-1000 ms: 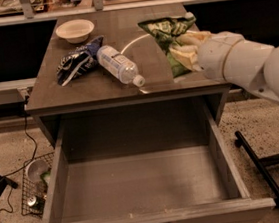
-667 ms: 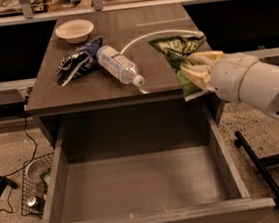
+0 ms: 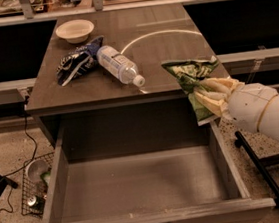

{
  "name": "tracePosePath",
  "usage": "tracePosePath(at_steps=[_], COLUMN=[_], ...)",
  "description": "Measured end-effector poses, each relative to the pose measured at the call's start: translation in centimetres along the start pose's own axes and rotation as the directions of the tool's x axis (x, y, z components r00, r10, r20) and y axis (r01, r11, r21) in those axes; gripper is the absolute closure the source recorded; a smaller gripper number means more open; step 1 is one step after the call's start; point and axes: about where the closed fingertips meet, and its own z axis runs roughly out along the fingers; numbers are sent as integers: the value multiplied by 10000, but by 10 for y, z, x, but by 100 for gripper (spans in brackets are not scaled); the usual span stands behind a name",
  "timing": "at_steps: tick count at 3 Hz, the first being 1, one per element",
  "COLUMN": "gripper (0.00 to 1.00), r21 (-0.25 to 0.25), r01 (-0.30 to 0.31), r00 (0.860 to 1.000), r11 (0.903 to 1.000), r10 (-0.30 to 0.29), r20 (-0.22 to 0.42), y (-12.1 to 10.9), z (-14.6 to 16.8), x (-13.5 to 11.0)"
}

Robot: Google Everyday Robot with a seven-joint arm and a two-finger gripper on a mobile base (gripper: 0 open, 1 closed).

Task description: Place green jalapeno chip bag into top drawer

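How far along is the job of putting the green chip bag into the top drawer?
Done: the grey-brown wooden top drawer stands open. In hand: the pale claw is shut on the shiny green foil chip bag at the brown table front corner. Left: carry it over the drawer and release.

The gripper [image 3: 209, 100], over the top drawer's [image 3: 137, 184] right wall, hides the green jalapeno chip bag's [image 3: 190, 72] right side in part
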Motion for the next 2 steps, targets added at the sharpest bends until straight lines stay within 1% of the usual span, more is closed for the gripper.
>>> tracePosePath(at_steps=[1, 2], gripper=[100, 100], r21=[-910, -2696], r01=[113, 313], r00=[9999, 9989], r11=[9958, 9625], r10=[-103, -208], r20=[118, 418], y=[14, 57], z=[7, 8], x=[9, 37])
